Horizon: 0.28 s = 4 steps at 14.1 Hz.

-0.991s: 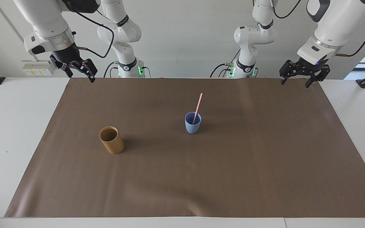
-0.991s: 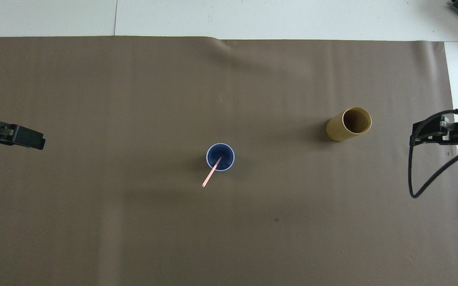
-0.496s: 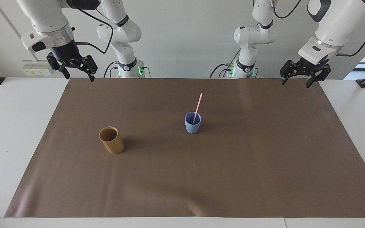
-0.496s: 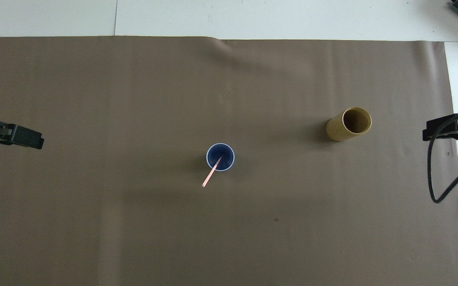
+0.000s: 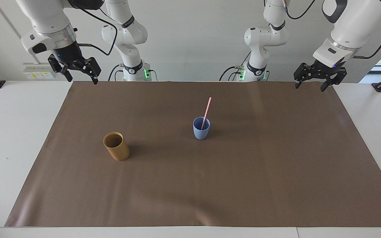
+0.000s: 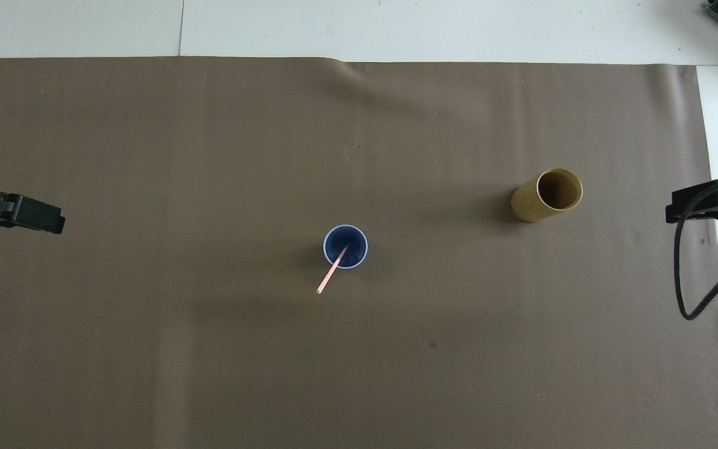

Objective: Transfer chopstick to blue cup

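Facing view: brown mat point(image 5: 276, 172) spread over white bench point(image 5: 12, 132); blue cup taken as landmark.
Blue cup point(image 5: 201, 128): upright near the mat's middle; seen from overhead point(image 6: 345, 247), dark inside with a pale rim.
Chopstick point(image 5: 206, 112): standing in the blue cup, lower end inside, leaning on the rim, upper end tilted toward the robots; from overhead point(image 6: 332, 270), sticking out past the rim.
Tan cup point(image 5: 116, 146): upright, well apart from the blue cup, toward the right arm's end and slightly farther from the robots.
Left pincer point(image 5: 313, 85): raised over the mat's corner at the left arm's end, well apart from the blue cup, fingers apart, holding nothing.
Right pincer point(image 5: 82, 79): raised over the mat's corner at the right arm's end, well apart from the blue cup, fingers apart, holding nothing.
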Motion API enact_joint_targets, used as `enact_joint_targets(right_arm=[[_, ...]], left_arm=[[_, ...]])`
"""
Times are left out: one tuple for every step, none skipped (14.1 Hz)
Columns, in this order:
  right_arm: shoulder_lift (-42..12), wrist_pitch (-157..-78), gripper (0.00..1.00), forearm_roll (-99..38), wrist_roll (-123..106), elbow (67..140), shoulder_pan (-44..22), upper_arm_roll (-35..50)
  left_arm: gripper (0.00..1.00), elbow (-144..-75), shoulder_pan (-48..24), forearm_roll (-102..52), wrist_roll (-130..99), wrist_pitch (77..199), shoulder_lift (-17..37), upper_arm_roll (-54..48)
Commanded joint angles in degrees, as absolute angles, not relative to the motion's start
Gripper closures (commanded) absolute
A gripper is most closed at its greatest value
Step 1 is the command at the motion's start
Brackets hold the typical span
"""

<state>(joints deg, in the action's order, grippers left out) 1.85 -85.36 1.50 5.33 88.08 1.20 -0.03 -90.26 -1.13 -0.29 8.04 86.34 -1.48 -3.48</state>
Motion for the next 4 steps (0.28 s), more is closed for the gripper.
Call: enact_joint_targets(right_arm=[[1.84, -84.20, 0.00, 1.15, 4.22, 87.27, 1.93, 0.61], [1.85, -84.46, 0.00, 0.27, 4.22, 87.36, 1.93, 0.62], [1.85, -84.55, 0.00, -0.78, 4.22, 87.36, 2.02, 0.53], [2.02, -84.38, 0.00, -0.36, 3.78, 87.62, 1.85, 0.44]], left_arm=[[0.00, -91.23, -0.62, 0.35, 7.56, 87.10, -2.55, -3.87], [0.00, -91.23, -0.62, 0.35, 7.56, 87.10, -2.55, -3.87], [0.00, -91.23, -0.70, 0.35, 7.56, 87.10, -2.55, -3.87], [0.00, -91.23, -0.79, 0.35, 7.47, 87.10, -2.55, -3.87]])
